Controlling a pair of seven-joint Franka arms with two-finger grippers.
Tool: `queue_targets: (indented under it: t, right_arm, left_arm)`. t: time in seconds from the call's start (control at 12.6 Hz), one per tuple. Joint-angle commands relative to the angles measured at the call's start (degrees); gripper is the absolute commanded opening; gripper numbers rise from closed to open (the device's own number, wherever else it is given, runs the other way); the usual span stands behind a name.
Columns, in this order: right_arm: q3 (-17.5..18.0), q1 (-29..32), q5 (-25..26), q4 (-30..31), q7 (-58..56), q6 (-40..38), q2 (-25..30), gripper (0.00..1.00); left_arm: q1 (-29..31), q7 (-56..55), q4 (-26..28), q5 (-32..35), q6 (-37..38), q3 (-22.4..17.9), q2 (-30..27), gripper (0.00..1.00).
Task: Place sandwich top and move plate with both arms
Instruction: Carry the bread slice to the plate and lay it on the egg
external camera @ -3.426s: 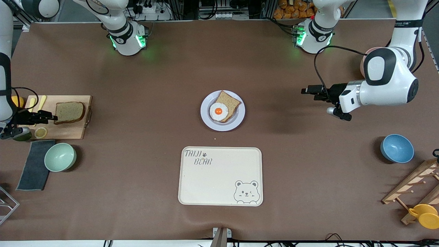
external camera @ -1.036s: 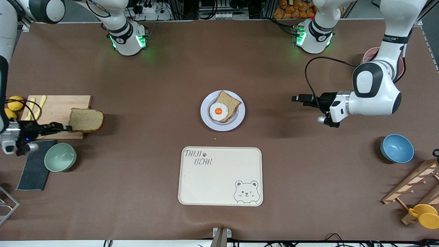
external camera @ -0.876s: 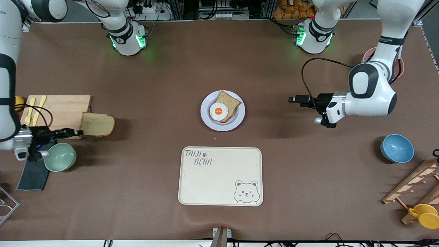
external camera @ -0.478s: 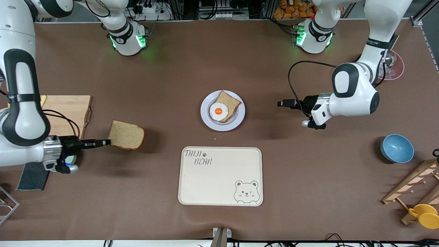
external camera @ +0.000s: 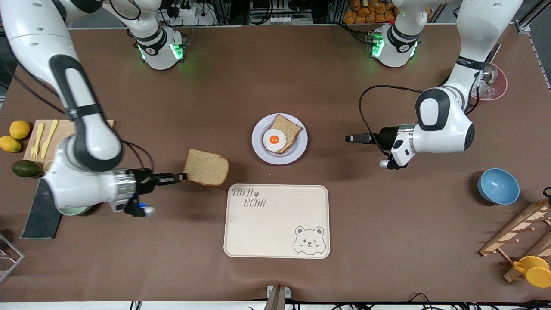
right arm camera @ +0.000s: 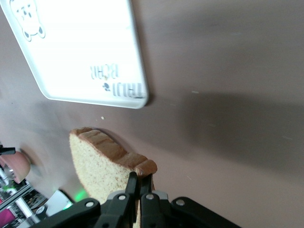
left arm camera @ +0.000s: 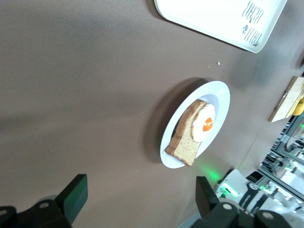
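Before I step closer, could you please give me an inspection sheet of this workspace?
Surface: brown table cover, one crumb beside the tray.
Job's things: sandwich top held in the air; plate carries an egg-topped slice.
Clutter: cream bear tray, cutting board, lemons, avocado, blue bowl, wooden rack.
Grippers: right gripper shut on the sandwich top's crust over bare table; left gripper open, empty, beside the plate.
Cables: black loop on the left arm.
Surroundings: green-lit arm bases.

Tan sandwich top (external camera: 206, 173) hangs pinched over bare table; lavender plate (external camera: 259, 150) holds egg-topped bread.
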State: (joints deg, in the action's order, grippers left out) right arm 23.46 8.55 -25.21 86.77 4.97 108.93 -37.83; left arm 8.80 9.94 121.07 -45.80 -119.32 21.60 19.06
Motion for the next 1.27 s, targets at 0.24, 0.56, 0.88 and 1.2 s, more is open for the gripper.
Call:
queue_targets:
  t: [0.24, 0.56, 0.88, 1.2]
  right_arm:
    - [13.2, 1.0, 2.4, 14.5, 1.5, 20.2, 0.5, 0.00]
    - [16.2, -1.4, 2.4, 18.8, 5.6, 26.7, 0.5, 0.00]
    - [18.1, -3.0, 2.4, 24.4, 6.0, 34.2, 0.3, 0.00]
    - [18.2, -4.8, 2.1, 27.5, 7.3, 38.9, 0.2, 0.00]
  left_arm:
    - [-0.4, -0.9, 0.5, -1.7, -0.4, 0.1, 1.9, 1.00]
    - [-0.8, -0.4, 0.7, -1.8, -0.6, 0.2, 3.4, 1.00]
    - [-4.7, 0.3, 0.7, -9.5, -4.5, 0.2, 4.0, 1.00]
    - [-6.7, 6.1, 0.7, -13.9, -8.5, 0.2, 7.4, 1.00]
